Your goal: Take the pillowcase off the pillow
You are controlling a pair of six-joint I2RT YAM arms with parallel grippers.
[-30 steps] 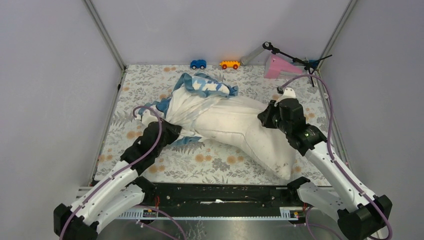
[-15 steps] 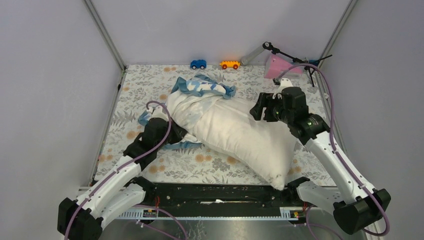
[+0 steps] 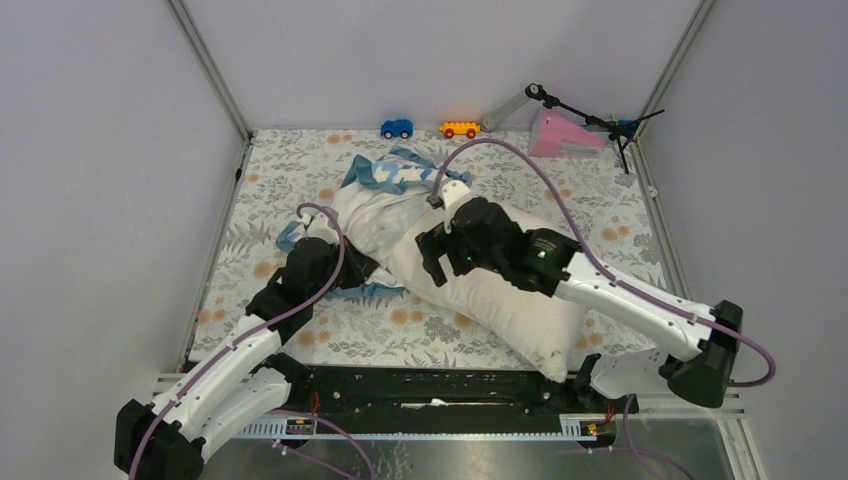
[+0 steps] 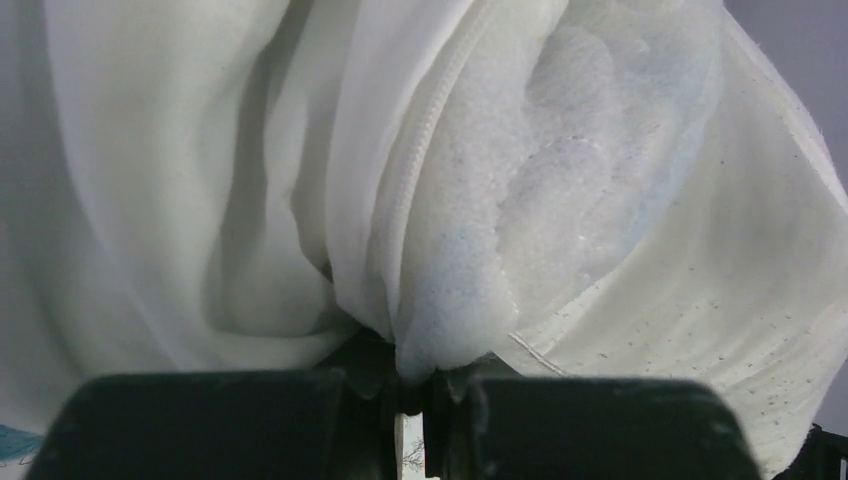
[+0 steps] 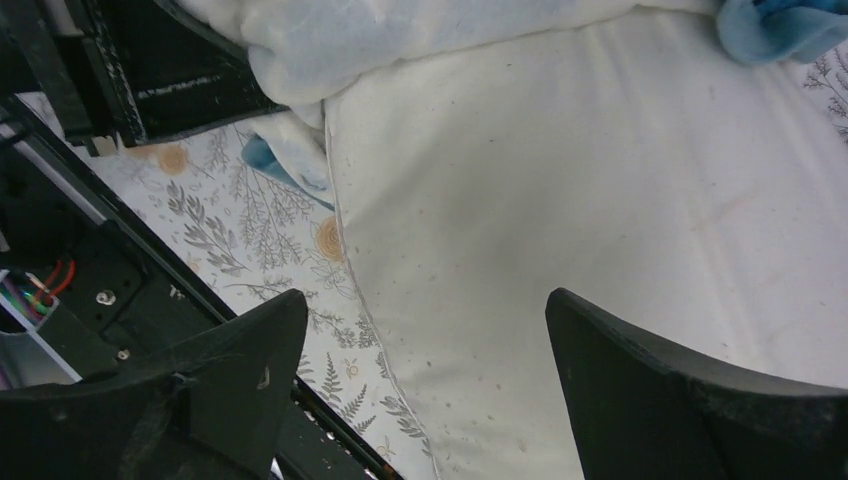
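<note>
Nearest, the plump, speckled cream-white pillow [image 3: 510, 300] is lying diagonally on the grey-and-orange floral table cloth [image 3: 280, 180]. The right gripper [image 5: 425, 300] is hovering over it, jaws spread wide, holding nothing. The left gripper [image 4: 410, 385] is pinching tight a fuzzy white fold of the limp blue-and-white pillowcase [image 3: 385, 205], which is bunching around the pillow's hidden far end.

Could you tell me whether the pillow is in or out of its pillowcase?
Mostly out: the pillow lies bare, with the pillowcase bunched around its far end only.
</note>
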